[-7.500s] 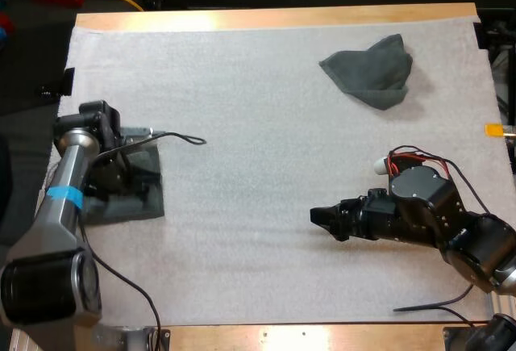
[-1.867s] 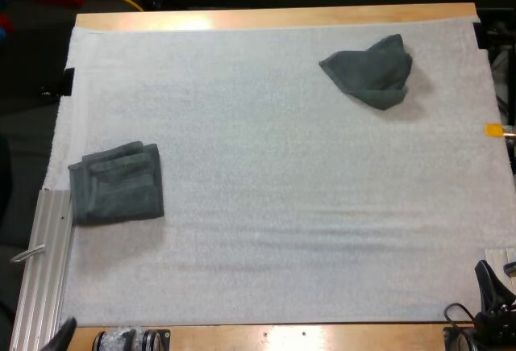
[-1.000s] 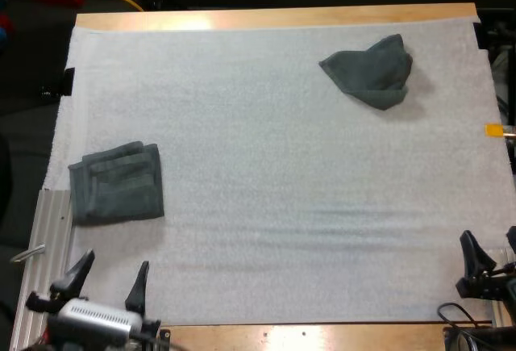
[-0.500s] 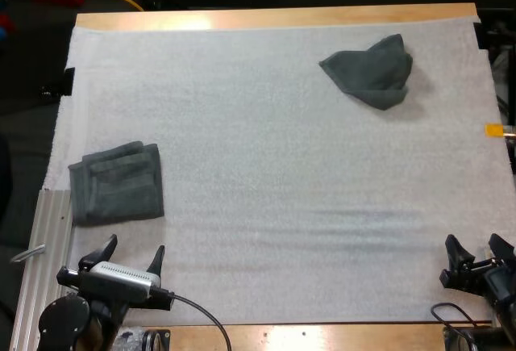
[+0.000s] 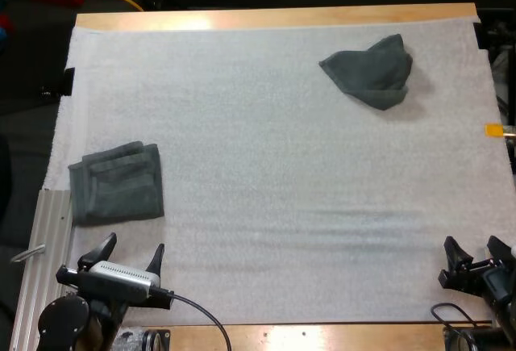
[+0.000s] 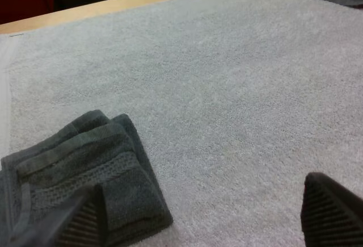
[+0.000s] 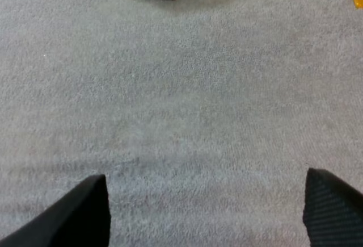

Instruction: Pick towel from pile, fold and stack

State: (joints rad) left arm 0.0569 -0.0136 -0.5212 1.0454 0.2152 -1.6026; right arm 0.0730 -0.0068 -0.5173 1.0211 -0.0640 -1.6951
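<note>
Nearby, folded towel [image 5: 117, 183] by released left end effector [image 5: 131, 248], right end effector [image 5: 470, 248] released, crumpled towel [image 5: 371, 70] well apart.

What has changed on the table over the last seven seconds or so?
The left gripper came off the folded dark grey-green towel and drew back to the white mat's near left edge, open. The right gripper drew back from mid-mat to the near right corner, also open. The folded towel and the crumpled dark grey-green towel stayed put.
</note>
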